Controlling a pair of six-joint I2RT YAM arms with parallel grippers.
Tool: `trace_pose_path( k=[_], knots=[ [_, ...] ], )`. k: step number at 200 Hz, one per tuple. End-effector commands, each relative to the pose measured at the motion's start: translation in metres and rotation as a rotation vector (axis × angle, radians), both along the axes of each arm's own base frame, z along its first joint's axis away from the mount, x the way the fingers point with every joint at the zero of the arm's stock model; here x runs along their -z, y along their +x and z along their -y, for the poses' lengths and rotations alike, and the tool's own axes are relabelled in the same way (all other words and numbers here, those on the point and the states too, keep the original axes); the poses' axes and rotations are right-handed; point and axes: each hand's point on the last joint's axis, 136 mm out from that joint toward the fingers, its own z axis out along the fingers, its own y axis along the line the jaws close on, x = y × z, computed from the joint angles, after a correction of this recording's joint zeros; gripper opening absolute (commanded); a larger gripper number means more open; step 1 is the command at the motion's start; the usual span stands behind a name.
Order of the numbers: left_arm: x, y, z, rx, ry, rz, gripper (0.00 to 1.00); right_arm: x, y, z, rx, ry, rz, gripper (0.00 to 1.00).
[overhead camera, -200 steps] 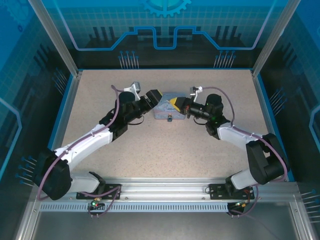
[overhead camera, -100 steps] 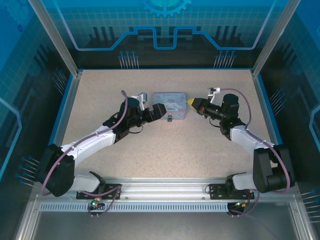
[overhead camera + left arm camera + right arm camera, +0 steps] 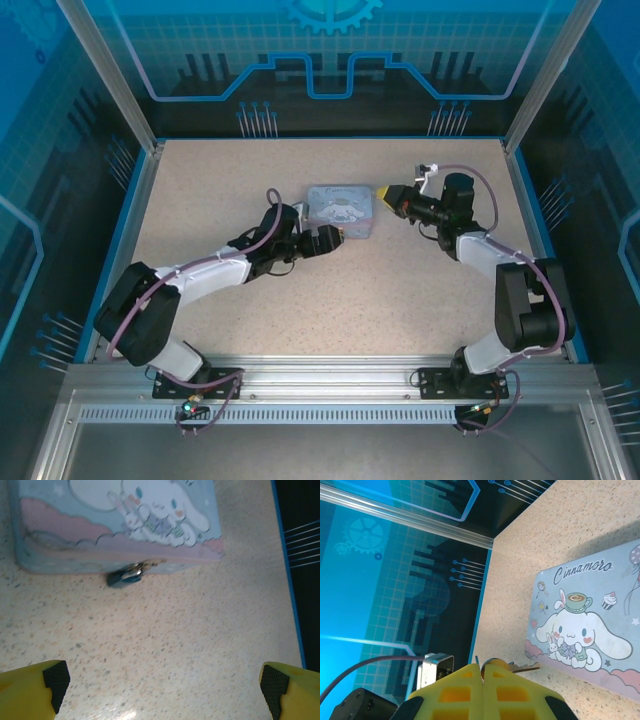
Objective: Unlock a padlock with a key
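Pale blue tin lies near the middle of the speckled table in the top view. The left gripper sits low at the tin's near side. The yellow-tipped right gripper is just beside the tin's far right corner, and contact cannot be made out from here. In the left wrist view the left arm's fingers stand released and wide apart at the bottom corners, with only bare table between them. Ahead of them the padlock, small and dark bluish, hangs against the tin's front wall down at table level, about midway along it and well apart from the fingertips. Its shackle end is too blurred to read. In the right wrist view the two yellow fingers are clenched flat against each other. The key, thin and brownish, is pinched at their tips and sticks out toward the near edge of the tin's cartoon-printed lid. Whether it touches the tin cannot be told.
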Motion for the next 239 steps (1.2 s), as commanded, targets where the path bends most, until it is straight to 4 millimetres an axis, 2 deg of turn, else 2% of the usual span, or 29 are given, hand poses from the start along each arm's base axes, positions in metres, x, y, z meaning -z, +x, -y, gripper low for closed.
trace_pose_path(
  k=[1, 24, 42, 74, 99, 146, 204, 239],
  knots=[
    [-0.057, 0.025, 0.006, -0.077, -0.165, 0.083, 0.97, -0.004, -0.015, -0.009, -0.045, 0.037, -0.002, 0.0],
    [-0.089, 0.036, 0.007, -0.148, -0.329, 0.081, 0.91, -0.007, -0.032, -0.028, -0.08, 0.059, -0.029, 0.0],
    [-0.107, 0.044, 0.008, -0.19, -0.431, 0.08, 0.81, -0.012, -0.045, -0.045, -0.103, 0.063, -0.037, 0.0],
    [-0.114, 0.049, 0.015, -0.21, -0.54, 0.048, 0.61, -0.028, -0.058, -0.07, -0.124, 0.078, -0.024, 0.0],
    [-0.114, 0.051, 0.015, -0.227, -0.612, 0.041, 0.49, -0.031, -0.062, -0.078, -0.12, 0.071, -0.023, 0.0],
    [-0.12, 0.049, 0.017, -0.225, -0.664, 0.048, 0.48, -0.028, -0.054, -0.082, -0.099, 0.111, -0.042, 0.0],
    [-0.109, 0.046, 0.022, -0.216, -0.66, 0.036, 0.45, -0.026, -0.046, -0.094, -0.111, 0.136, -0.053, 0.0],
    [-0.103, 0.045, 0.019, -0.225, -0.636, 0.039, 0.45, -0.027, -0.044, -0.094, -0.106, 0.145, -0.056, 0.0]
  ],
)
